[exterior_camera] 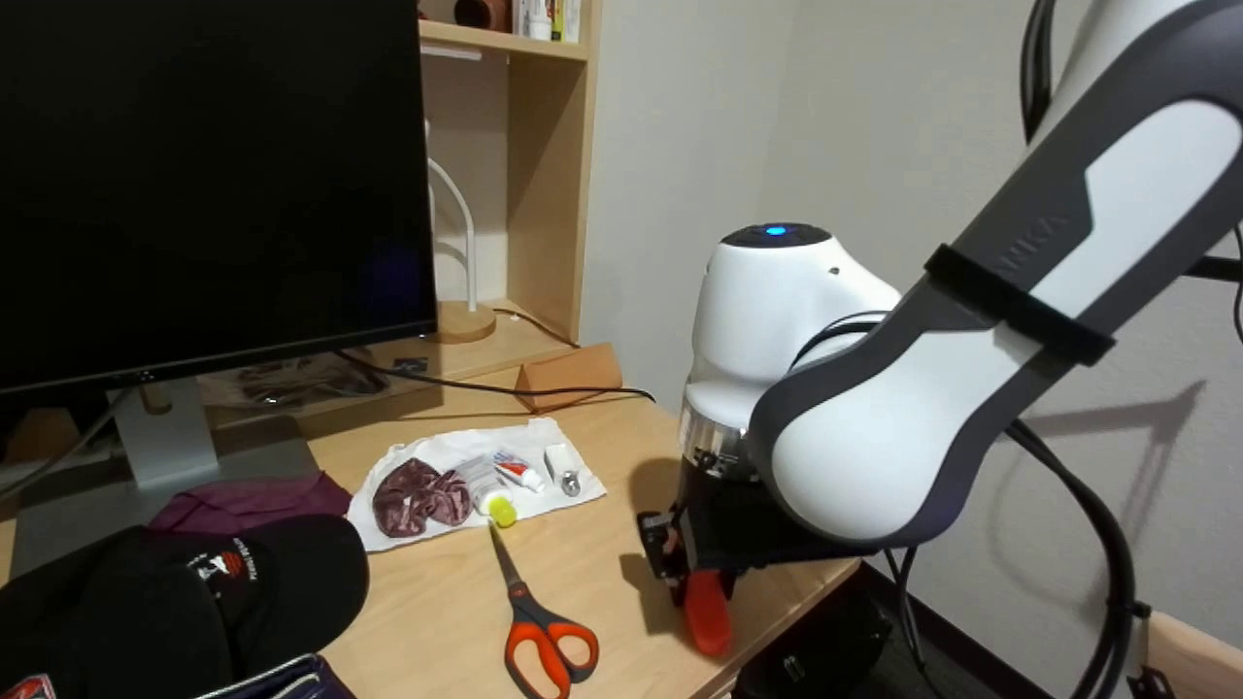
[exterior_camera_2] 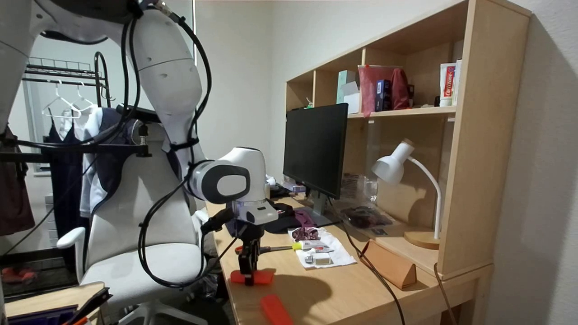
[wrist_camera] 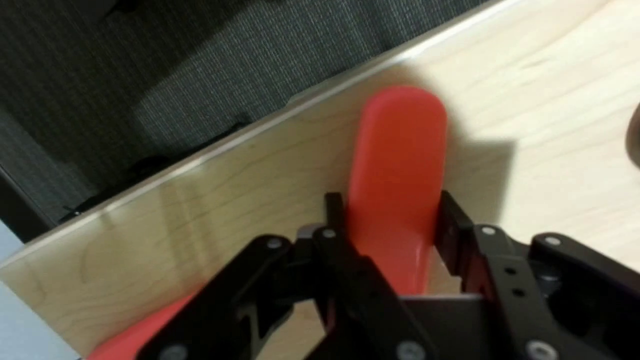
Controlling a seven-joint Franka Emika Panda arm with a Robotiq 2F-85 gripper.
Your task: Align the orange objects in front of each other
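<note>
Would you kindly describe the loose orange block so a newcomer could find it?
In an exterior view, start at the wooden desk. Near that picture's bottom edge is a plain orange-red block. Unlike its twin between the fingers, it lies free.

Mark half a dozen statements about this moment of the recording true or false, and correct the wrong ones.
1. An orange block sits between the fingers of the gripper. True.
2. The gripper holds both blocks at once. False: the second orange block lies on the desk, outside the gripper.
3. The two blocks point in different directions. True.
4. The screen shows a bright picture. False: the monitor is dark.
5. The scissors lie with their blades toward the white paper. True.
6. The lamp has a black shade. False: the lamp shade is white.
</note>
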